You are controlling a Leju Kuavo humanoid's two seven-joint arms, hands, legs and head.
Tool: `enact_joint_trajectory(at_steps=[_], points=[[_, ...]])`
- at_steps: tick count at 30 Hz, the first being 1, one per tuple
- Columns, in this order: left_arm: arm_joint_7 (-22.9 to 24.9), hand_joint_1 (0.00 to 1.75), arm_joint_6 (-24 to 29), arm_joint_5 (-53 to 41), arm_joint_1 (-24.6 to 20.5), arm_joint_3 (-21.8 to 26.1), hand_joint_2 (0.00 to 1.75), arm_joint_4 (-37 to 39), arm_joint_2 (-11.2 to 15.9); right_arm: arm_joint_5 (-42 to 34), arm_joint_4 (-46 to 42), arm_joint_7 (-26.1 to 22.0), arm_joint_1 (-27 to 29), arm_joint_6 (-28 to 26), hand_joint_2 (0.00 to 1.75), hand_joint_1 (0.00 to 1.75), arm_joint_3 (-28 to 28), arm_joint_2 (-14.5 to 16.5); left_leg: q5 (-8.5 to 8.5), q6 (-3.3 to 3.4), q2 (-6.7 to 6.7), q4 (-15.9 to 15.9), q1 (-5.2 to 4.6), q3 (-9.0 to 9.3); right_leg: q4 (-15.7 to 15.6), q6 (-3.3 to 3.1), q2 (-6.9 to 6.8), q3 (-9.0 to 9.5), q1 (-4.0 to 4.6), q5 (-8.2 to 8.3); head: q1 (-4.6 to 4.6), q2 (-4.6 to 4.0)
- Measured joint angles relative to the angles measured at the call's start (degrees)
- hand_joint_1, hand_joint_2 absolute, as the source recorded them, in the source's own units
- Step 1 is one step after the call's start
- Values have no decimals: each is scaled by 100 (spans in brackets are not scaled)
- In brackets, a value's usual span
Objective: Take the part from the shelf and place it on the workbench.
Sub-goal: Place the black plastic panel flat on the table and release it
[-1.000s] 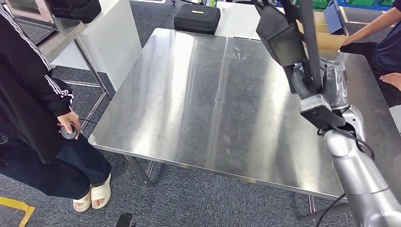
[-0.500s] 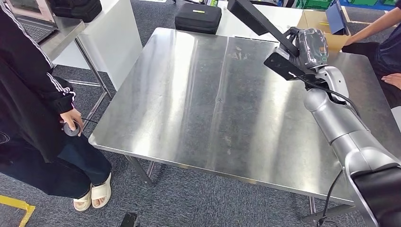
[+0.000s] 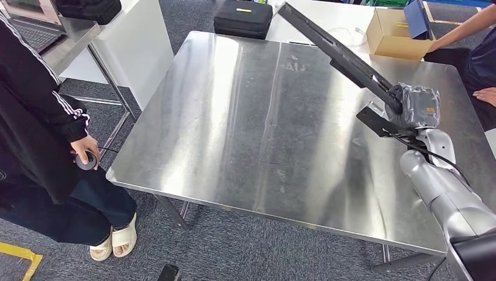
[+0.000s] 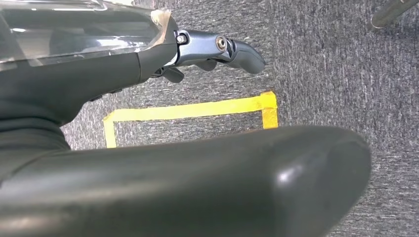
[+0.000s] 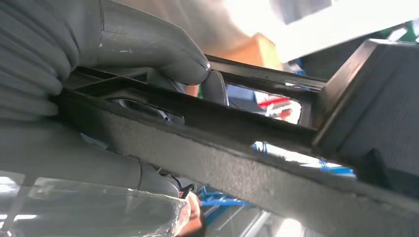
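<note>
The part (image 3: 336, 54) is a long, flat black piece with a frame-like end. My right hand (image 3: 416, 106) grips it at its near end, over the right side of the steel workbench (image 3: 245, 129). The part slants up and away toward the bench's far edge, clear of the surface. In the right wrist view the thumb (image 5: 148, 47) presses on the part's black frame (image 5: 237, 148), with fingers wrapped below. My left hand (image 4: 217, 49) hangs over grey carpet with its fingers apart and nothing in them.
A person in a black jacket (image 3: 35, 117) stands at the bench's left side. Another person's arm (image 3: 462, 32) reaches in at the far right. Behind the bench lie a cardboard box (image 3: 398, 32) and a black case (image 3: 243, 19). A white table (image 3: 126, 41) stands far left.
My right hand has swung the part from upright in front of the camera to a low slant, and has come down closer to the bench's right side.
</note>
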Motion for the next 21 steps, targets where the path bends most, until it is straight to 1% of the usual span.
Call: enact_joint_trajectory(at_steps=[4, 8, 10, 14, 17, 20, 21], points=[[12, 0, -7, -14, -1, -20, 0, 0, -7, 25, 58, 7, 136, -13, 175, 175, -4, -77, 0, 0, 1, -2, 0, 4, -1, -1, 2, 0, -1, 0, 1, 0], [83, 0, -4, -56, -8, -57, 0, 0, -12, 268, 58, 177, 289, -40, 175, 175, -133, -95, 0, -1, -1, -3, 4, 19, -1, -2, 1, 13, 6, 0, 1, 0], [68, 0, 33, -92, -8, -73, 0, 0, -25, 563, -19, 290, 530, -45, 175, 175, -313, -92, 0, -1, -5, -4, 6, 27, -1, -2, -1, 23, 7, -1, 2, 0], [65, 0, 12, -168, -11, -135, 0, 0, -44, 1371, -254, 398, 1171, -46, 175, 175, -914, -34, -1, -2, -4, -6, 8, 30, -1, -3, -2, 29, 7, -1, 1, 0], [70, 0, -10, -212, -13, -151, 0, 0, -46, 1696, -392, 491, 1509, -46, 175, 175, -1248, 8, -1, -2, -4, -6, 7, 30, -1, -3, -2, 30, 6, -1, 1, 0], [86, 0, 87, -305, -14, -184, 0, 0, -44, 1886, -477, 556, 1679, -46, 175, 175, -1475, 45, -1, -2, -3, -6, 6, 33, -1, -3, -1, 32, 5, -1, 1, 0], [107, 0, 145, -344, -16, -203, 44, 0, -44, 1945, -505, 579, 1716, -45, 175, 131, -1532, 52, -1, -2, -3, -6, 6, 35, -1, -3, -1, 34, 5, -1, 2, 0]])
